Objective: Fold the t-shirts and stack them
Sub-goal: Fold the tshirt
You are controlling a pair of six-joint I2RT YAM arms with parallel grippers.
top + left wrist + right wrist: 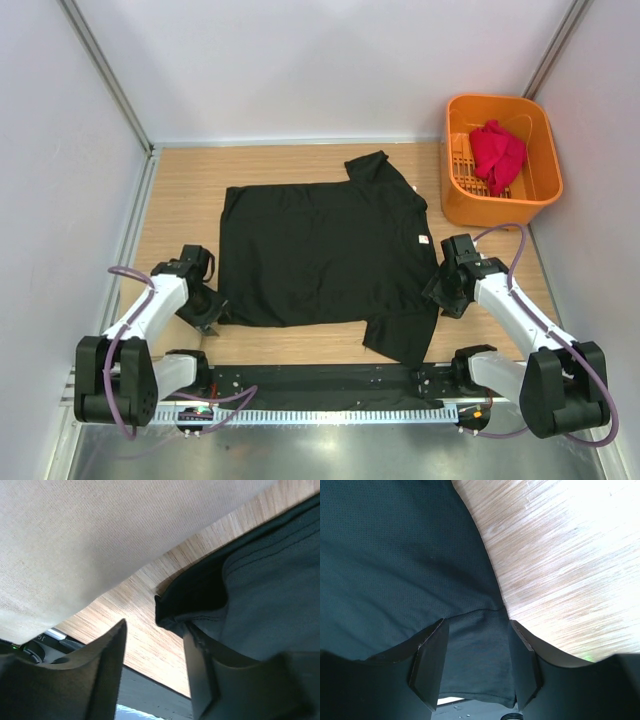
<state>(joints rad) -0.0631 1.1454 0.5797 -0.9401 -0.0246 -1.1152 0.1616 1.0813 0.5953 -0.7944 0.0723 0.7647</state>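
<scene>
A large black t-shirt point(320, 250) lies spread flat on the wooden table point(280, 170). The small red t-shirt point(497, 155) is bunched inside the orange basket. My left gripper point(205, 308) is low at the black shirt's near left corner. In the left wrist view the left gripper point(155, 652) is open, with bare wood in the gap and the shirt's corner point(200, 595) just beyond one finger. My right gripper point(443, 292) is at the shirt's near right sleeve. In the right wrist view the right gripper point(476, 652) is open, straddling the sleeve cloth point(475, 670) without pinching it.
The orange slotted basket point(545, 170) stands at the back right corner. White walls close in the table on three sides, and the left one point(100, 540) is close to my left wrist. A black rail point(320, 380) runs along the near edge between the arm bases.
</scene>
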